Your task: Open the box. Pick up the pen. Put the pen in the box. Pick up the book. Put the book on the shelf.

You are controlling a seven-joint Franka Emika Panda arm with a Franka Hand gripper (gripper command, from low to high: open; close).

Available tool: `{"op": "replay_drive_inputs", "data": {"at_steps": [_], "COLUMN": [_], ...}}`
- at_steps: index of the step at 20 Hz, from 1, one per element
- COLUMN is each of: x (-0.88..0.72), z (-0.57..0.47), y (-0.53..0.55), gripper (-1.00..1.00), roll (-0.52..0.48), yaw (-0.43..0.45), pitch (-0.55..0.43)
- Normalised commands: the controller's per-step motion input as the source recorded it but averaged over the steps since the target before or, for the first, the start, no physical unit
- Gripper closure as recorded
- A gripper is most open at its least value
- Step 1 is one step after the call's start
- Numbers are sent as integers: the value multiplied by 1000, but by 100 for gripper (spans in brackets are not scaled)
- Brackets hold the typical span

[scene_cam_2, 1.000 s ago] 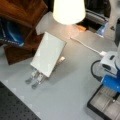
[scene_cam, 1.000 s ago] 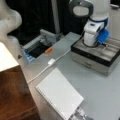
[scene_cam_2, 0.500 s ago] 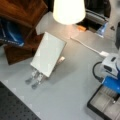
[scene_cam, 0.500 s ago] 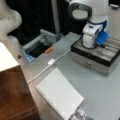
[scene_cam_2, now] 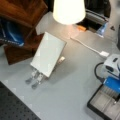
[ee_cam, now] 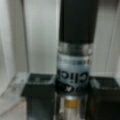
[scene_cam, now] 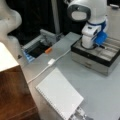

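While the box (scene_cam: 90,56) stands open at 3 o'clock in a front view, compartments bared, the step in hand reads as placing the pen.

- Gripper (scene_cam: 97,45): low over the box's left end, inside the rim or just above it – which, cannot be told. In the wrist view its dark fingers (ee_cam: 37,97) flank the pen (ee_cam: 75,37) and clench it, the barrel running up toward 12 o'clock over pale compartment walls.
- Pen: in the grasp, not yet lying in the box.
- Book (scene_cam: 60,96): propped on a stand at 6 o'clock, well apart from the box, untouched; in a front view (scene_cam_2: 47,53) it sits at 10 o'clock, just beside the shelf (scene_cam_2: 22,12).
- Shelf: brown unit with a pale top at 8 o'clock in a front view (scene_cam: 12,95); the book is not on it.
- Plug (scene_cam: 51,61): white, with its cable, between book and box.

Judgement: opening and pick-up look done. The placing calls for the barrel to lie along one compartment, clear of the dividers – a crossways pen would perch on a wall.

Writing: the pen's grey band bears dark letters, seemingly "Clic"; the rest is unreadable. No other labels legible.
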Motion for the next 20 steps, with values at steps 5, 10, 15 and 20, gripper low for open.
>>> {"op": "replay_drive_inputs", "data": {"at_steps": [5, 10, 15, 20], "x": [-43, -60, -104, -94], "z": [-38, 3, 100, 153], "y": [63, 38, 8, -88], "gripper": [-100, -100, -100, -100], "roll": [-130, -131, -124, -96], "yaw": [-39, -22, 1, 34], "pitch": [-77, -60, -7, 52]}}
